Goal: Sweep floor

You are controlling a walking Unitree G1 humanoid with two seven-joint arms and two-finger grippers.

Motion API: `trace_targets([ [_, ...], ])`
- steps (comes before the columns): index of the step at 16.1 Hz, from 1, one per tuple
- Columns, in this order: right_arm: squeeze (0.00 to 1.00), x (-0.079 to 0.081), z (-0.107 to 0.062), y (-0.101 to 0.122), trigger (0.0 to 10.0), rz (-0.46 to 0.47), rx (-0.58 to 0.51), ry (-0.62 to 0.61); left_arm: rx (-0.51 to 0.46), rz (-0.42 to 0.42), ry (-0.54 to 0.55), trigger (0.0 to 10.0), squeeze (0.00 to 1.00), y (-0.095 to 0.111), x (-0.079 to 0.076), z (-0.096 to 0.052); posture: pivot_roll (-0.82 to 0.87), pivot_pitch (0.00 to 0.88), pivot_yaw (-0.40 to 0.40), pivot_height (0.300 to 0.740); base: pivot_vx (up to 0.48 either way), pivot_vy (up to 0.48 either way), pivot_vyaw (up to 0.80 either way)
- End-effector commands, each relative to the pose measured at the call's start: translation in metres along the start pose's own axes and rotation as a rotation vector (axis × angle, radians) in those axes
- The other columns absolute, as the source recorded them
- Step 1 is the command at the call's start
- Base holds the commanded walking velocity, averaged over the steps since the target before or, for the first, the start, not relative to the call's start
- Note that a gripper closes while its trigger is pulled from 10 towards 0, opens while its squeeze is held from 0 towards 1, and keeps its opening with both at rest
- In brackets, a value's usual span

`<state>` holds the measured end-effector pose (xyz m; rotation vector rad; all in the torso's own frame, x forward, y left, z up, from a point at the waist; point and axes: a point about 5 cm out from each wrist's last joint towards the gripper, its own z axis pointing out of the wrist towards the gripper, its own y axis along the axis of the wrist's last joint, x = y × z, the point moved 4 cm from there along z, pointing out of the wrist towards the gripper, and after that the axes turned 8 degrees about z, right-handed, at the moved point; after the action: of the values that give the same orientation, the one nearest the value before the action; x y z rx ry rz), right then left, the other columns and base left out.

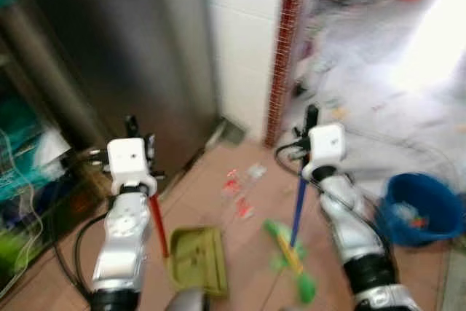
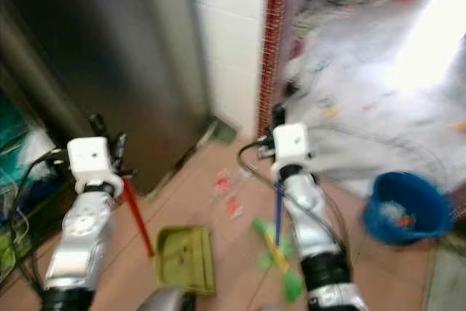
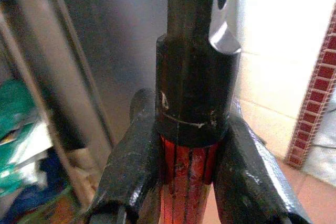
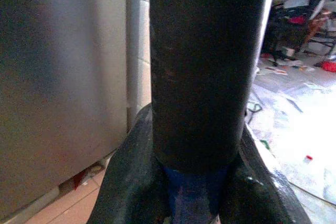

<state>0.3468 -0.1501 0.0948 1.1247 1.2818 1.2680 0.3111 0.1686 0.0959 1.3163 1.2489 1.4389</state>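
My left gripper (image 1: pixel 138 132) is shut on the red handle (image 1: pixel 158 225) of an olive-green dustpan (image 1: pixel 198 258), which rests on the tiled floor in front of me. In the left wrist view its black fingers (image 3: pixel 131 177) clamp the red handle (image 3: pixel 184 182) below a black end cap. My right gripper (image 1: pixel 311 123) is shut on the blue handle (image 1: pixel 298 209) of a broom with a green head (image 1: pixel 291 256), standing on the floor right of the dustpan. Red and white scraps of litter (image 1: pixel 239 187) lie on the tiles beyond the dustpan.
A steel fridge (image 1: pixel 116 49) fills the left, with a white tiled wall corner (image 1: pixel 244 41) and a red brick strip (image 1: pixel 282 49) beside it. A blue bucket (image 1: pixel 422 209) stands at the right. Cluttered shelves (image 1: pixel 22 165) are at far left. A bright littered floor lies beyond.
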Motion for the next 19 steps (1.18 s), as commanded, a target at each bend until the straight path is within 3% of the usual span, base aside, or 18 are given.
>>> trace_targets([
  [1, 0.00, 0.003, 0.004, 0.012, 10.0, -0.016, -0.047, 0.013, -0.053, 0.004, 0.033, 10.0, 0.00, 0.014, 0.007, 0.003, -0.06, 0.000, 0.028, 0.740, 0.000, 0.000, 0.74],
  [3, 0.00, 0.003, 0.004, 0.013, 10.0, -0.037, -0.057, 0.002, -0.055, 0.000, 0.029, 10.0, 0.00, 0.015, 0.009, 0.005, -0.06, 0.000, 0.028, 0.740, 0.000, 0.000, 0.72],
  [7, 0.00, -0.014, 0.004, 0.020, 10.0, -0.066, -0.090, -0.071, -0.053, -0.014, 0.003, 10.0, 0.00, 0.011, 0.009, -0.001, -0.05, 0.000, 0.022, 0.740, 0.000, 0.000, 0.14],
  [14, 0.00, -0.032, 0.004, 0.041, 10.0, -0.118, -0.170, -0.143, -0.072, -0.041, -0.025, 10.0, 0.00, 0.015, 0.006, -0.001, -0.06, 0.000, 0.026, 0.740, 0.312, 0.000, 0.00],
  [16, 0.00, -0.033, 0.006, 0.048, 10.0, -0.111, -0.187, -0.142, -0.075, -0.045, -0.028, 10.0, 0.00, 0.016, 0.006, -0.001, -0.06, 0.000, 0.024, 0.740, 0.394, 0.000, 0.00],
  [19, 0.00, -0.029, 0.007, 0.065, 10.0, -0.173, -0.253, -0.123, -0.081, -0.051, -0.034, 10.0, 0.00, 0.017, 0.005, -0.002, -0.06, 0.000, 0.024, 0.740, 0.421, 0.000, 0.00],
])
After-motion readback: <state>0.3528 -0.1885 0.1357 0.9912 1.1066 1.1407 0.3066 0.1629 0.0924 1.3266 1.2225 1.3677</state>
